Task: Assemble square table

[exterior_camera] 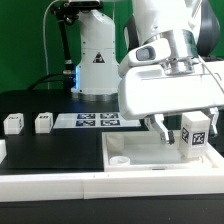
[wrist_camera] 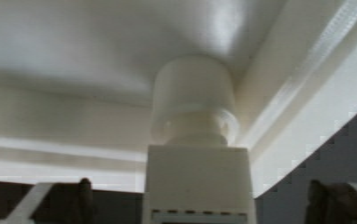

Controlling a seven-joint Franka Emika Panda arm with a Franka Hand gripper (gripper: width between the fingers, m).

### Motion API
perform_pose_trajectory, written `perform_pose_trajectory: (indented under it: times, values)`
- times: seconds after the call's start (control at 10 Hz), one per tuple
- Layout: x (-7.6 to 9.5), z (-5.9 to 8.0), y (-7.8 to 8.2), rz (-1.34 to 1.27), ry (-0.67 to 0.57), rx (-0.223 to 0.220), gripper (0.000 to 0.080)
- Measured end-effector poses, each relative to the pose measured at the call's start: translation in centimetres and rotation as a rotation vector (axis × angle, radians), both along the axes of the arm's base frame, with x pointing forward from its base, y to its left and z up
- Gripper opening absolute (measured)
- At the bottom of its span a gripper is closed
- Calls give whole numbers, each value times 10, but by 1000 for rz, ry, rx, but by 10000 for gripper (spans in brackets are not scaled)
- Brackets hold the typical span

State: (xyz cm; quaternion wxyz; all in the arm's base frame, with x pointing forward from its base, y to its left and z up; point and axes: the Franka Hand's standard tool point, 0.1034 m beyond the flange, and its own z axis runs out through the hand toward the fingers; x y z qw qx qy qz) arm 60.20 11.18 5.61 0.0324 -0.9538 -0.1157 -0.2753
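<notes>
No legible words, black-and-white tags on leg (exterior_camera: 195, 135), on marker board (exterior_camera: 97, 120)

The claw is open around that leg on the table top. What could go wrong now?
1. The leg stands upright in a corner of the tabletop, inside the open gripper. If the arm pulls away sideways, the gripper could bump it crooked.
2. I cannot tell how firmly the leg is seated, so it might wobble or tip out.
3. Two loose legs wait at the exterior view's left; a careless sweep could knock them away.
</notes>
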Motion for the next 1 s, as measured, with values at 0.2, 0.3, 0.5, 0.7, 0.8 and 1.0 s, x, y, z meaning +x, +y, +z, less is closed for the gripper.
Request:
perform_pose_trajectory:
  times: [0.2, 0.3, 0.5, 0.7, 0.8, 1.0]
  values:
    - [0, 0, 0, 0, 0, 0, 641]
    - [0, 1, 0, 0, 3, 0, 648]
    - [4, 17, 2, 5, 8, 1, 649]
    - [9, 36, 1, 8, 20, 1, 649]
    - [10, 43, 1, 11, 28, 1, 649]
    - [6, 39, 3, 17, 58, 1, 649]
